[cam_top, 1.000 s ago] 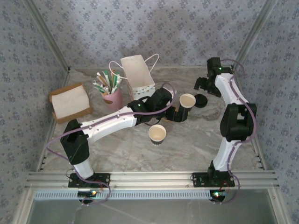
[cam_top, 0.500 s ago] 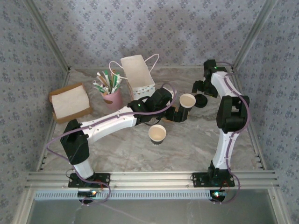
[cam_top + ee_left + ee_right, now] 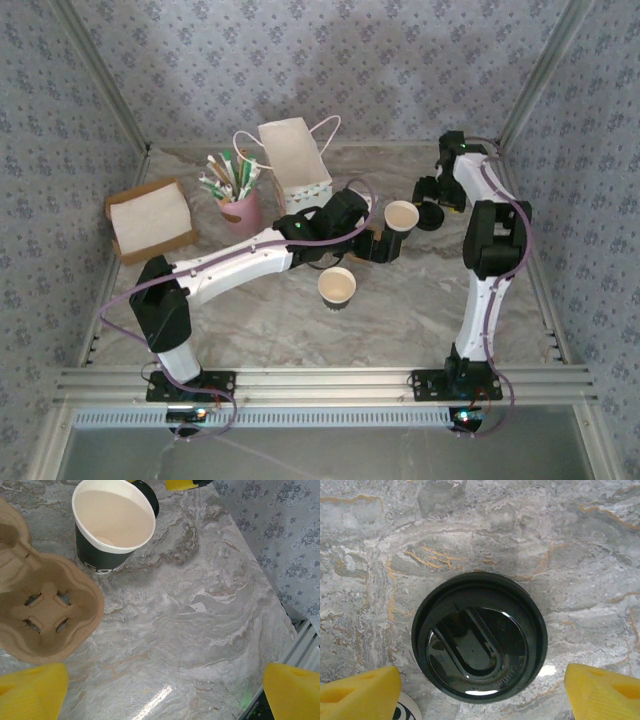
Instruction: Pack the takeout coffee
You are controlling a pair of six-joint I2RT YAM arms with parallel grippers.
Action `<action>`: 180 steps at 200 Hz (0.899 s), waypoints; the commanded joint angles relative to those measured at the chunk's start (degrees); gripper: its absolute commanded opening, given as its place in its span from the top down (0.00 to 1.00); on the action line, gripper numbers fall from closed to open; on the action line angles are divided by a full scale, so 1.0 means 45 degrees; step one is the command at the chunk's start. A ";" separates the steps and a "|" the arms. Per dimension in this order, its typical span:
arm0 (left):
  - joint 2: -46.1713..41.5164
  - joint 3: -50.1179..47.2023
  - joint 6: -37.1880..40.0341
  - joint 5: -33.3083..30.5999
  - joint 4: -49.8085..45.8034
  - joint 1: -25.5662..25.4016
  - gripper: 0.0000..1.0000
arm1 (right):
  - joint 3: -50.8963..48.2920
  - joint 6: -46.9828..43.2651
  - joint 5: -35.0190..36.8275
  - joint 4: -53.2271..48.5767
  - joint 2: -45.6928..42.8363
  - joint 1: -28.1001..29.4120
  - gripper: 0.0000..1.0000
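Note:
The takeout coffee (image 3: 337,287), an open paper cup with a cream inside, stands in mid-table, below my left forearm. A dark-walled cup (image 3: 401,217) (image 3: 112,525) stands further back, next to a brown cardboard cup carrier (image 3: 42,615). My left gripper (image 3: 385,243) (image 3: 162,690) hangs open over bare marble beside the carrier, holding nothing. A round black lid (image 3: 430,215) (image 3: 479,636) lies flat just right of the dark cup. My right gripper (image 3: 432,195) (image 3: 480,690) is open right above the lid, one yellow finger on each side, not touching it.
A pink cup of straws (image 3: 238,195) and a white paper bag with handles (image 3: 297,160) stand at the back. A cardboard box of napkins (image 3: 150,218) sits at the left. Papered walls close in the table (image 3: 400,320) on three sides.
My right gripper has come left and down over the black lid and its jaws have narrowed a little. The left arm and both cups have stayed put.

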 commanded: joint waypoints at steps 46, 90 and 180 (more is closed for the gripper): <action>0.0259 0.0515 -0.0014 -0.0057 -0.0262 -0.0049 0.00 | 0.0834 -0.0491 0.0197 -0.0604 0.0784 -0.0057 0.11; 0.0396 0.0625 -0.0009 -0.0041 -0.0327 -0.0046 0.01 | 0.0872 -0.0588 0.0023 -0.0593 0.1023 0.0055 0.11; 0.0494 0.0640 -0.0033 -0.0039 -0.0369 -0.0047 0.00 | 0.0853 -0.0684 0.0179 -0.0753 0.1236 0.0235 0.14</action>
